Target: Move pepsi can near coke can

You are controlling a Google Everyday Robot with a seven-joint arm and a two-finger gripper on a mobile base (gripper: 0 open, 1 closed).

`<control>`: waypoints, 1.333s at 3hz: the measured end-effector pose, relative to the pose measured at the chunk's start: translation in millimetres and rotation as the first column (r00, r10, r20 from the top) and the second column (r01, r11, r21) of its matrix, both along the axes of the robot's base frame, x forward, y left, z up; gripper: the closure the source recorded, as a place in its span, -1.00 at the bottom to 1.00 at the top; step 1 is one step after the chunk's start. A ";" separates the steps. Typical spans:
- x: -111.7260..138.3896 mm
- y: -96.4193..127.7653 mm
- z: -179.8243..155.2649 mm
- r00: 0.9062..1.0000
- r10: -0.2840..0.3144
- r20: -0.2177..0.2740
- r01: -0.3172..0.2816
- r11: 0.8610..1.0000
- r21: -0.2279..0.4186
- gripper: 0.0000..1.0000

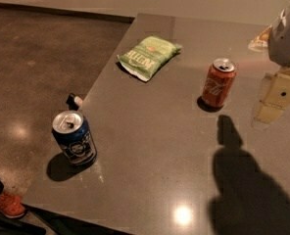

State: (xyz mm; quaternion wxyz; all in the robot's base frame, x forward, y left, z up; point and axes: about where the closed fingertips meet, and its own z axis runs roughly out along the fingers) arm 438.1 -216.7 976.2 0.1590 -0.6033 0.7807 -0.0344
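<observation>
task seemingly not started: the pepsi can (74,138) stands at the table's (155,151) 8 o'clock edge, well apart from the coke can (218,82) toward 2 o'clock, gripper (275,102) at 3 o'clock (open or closed, i cannot tell).

Pepsi can (74,138) left, coke can (218,82), pincer (273,101) right

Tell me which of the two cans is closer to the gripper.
The coke can, the orange-red one, stands closer to the gripper at the picture's right edge. The dark blue pepsi can stands far off at the left edge of the table.
</observation>
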 end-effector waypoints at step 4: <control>-14.8 89.7 -20.4 0.990 0.143 -0.003 -0.139 0.963 0.232 -1.00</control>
